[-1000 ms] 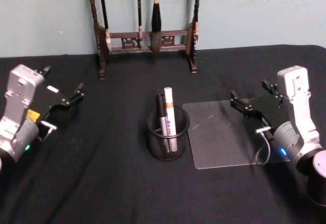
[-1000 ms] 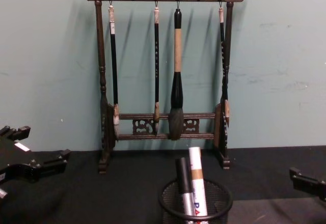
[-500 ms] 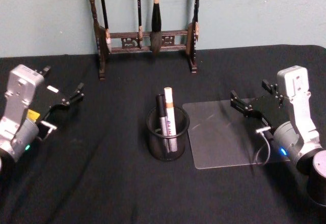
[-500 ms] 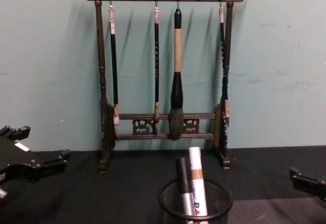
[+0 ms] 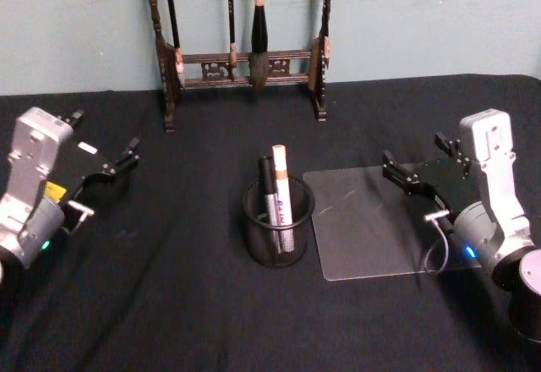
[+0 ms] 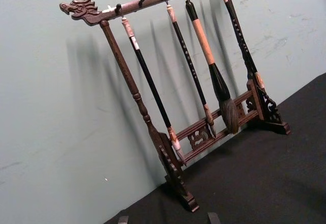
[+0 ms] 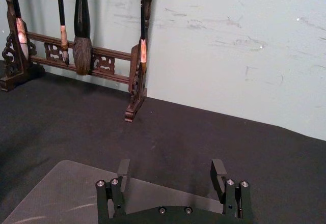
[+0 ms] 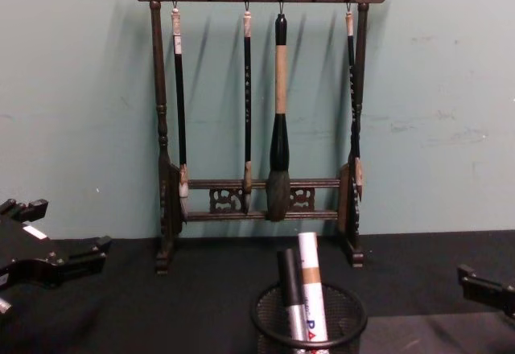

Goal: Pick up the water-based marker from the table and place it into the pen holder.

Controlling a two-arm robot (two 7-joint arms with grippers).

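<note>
The water-based marker (image 5: 281,184) stands upright in the pen holder (image 5: 278,222) at the counter's (image 5: 186,304) centre, beside a dark pen (image 5: 267,188), so placement looks done. The left claw (image 5: 108,169) waits at nine o'clock, the right claw (image 5: 420,177) at three o'clock above a clear mat (image 5: 363,228), both open and empty. Any retreat should stay wide of the holder to avoid tipping it.

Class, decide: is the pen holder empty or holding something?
Holding something: two markers stand upright inside the pen holder, their tops above its rim.

Dim, even light; soft shadows behind brush rack (image 8: 257,129)
</note>
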